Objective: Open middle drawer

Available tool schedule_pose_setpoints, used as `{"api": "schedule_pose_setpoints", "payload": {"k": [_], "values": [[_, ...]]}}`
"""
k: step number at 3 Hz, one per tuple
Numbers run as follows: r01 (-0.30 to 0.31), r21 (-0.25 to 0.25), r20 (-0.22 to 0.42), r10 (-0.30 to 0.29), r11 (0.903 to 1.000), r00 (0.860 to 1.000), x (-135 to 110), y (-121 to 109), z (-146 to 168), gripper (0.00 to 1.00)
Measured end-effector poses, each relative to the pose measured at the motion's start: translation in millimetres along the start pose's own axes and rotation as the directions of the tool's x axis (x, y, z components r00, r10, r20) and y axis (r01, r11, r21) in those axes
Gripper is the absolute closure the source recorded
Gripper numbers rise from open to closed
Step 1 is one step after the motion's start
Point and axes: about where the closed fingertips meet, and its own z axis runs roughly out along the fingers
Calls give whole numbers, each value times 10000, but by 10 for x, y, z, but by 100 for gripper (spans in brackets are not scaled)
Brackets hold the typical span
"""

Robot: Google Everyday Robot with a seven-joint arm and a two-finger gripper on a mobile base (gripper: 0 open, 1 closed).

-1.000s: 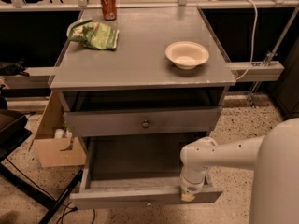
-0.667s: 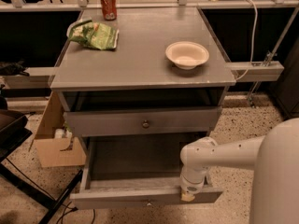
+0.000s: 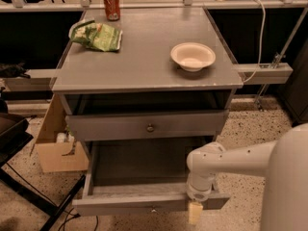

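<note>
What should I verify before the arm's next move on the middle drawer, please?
1. Middle drawer pulled out, inside showing: ok.
2. Tool at the right end of that drawer's front: ok.
3. Tool in contact with the front: cannot tell.
4. Knob free, tool to its right: ok.
5. Bowl and can on the tabletop, apart from the arm: ok.
6. Cardboard box left of the drawer, not touching it: ok.
</note>
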Motion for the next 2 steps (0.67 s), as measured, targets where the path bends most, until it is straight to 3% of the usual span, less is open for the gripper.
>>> {"api": "schedule_pose_setpoints", "payload": {"k": [1,2], "values": [[543,841,154,-558,9950,9983,131,185,-637,0],[1153,1401,-270,-1126,9834,9933,236,491,-1320,0]]}}
